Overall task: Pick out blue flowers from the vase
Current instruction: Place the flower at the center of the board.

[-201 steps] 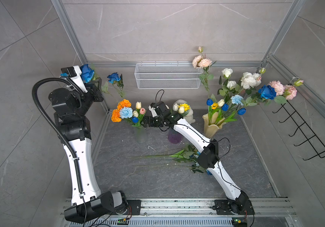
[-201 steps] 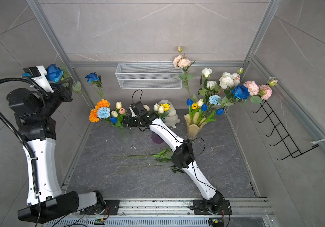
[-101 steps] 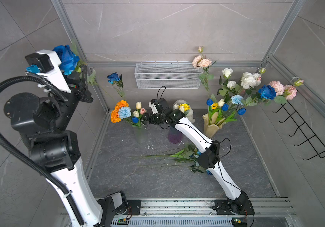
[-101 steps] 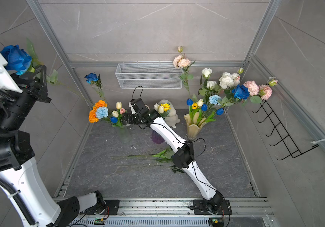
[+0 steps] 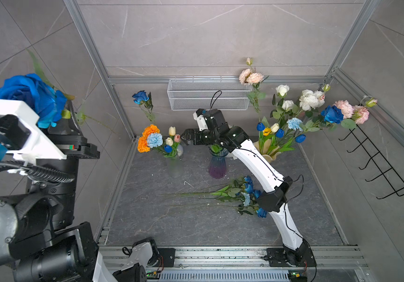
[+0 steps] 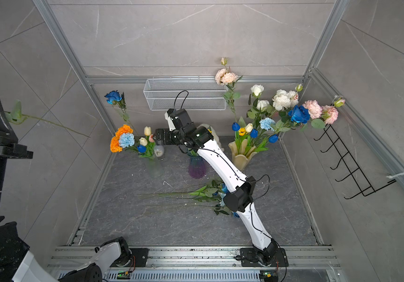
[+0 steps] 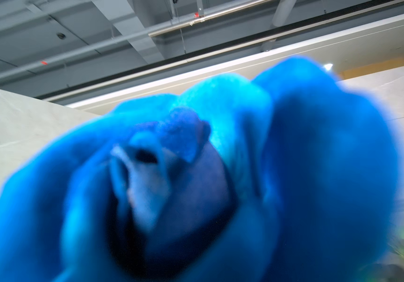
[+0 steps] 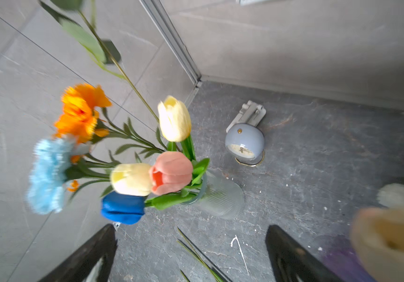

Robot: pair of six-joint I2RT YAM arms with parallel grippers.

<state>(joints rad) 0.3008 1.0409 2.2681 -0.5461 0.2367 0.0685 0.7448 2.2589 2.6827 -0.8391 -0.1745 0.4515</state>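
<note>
Up high the left gripper [image 5: 70,116] is clamped on a blue rose [image 5: 31,96]; right gripper [image 5: 184,138] hangs spread apart beside the pink tulip [image 5: 177,138]

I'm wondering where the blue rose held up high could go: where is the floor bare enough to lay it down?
Widest bare floor: between the laid-out blue flowers and the front rail. A smaller patch lies before the clear vase, by the left wall. Crowded: the back row of vases, purple vase and cream vase, with the right arm across it.
</note>
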